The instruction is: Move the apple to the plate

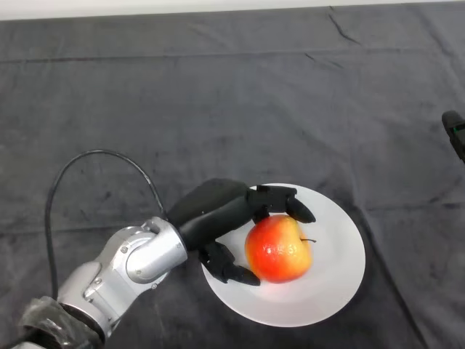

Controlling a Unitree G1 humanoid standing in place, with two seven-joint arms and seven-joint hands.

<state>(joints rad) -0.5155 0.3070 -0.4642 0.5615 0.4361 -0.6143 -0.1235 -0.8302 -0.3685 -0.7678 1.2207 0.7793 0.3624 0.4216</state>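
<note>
A red and yellow apple (pixel 279 249) sits on the white plate (pixel 341 254) in the lower middle of the head view, near the plate's centre. My left hand (pixel 218 211) reaches in from the lower left and lies over the plate's left rim. Its fingers (pixel 280 200) curl over the apple's top and far side, and its thumb (pixel 229 267) bends against the apple's near left side. The hand is shut on the apple. The plate's left rim is hidden under the hand.
The dark cloth (pixel 218 94) covers the whole table, with creases at the back. A small black object (pixel 455 131) pokes in at the right edge. A pale strip runs along the table's far edge.
</note>
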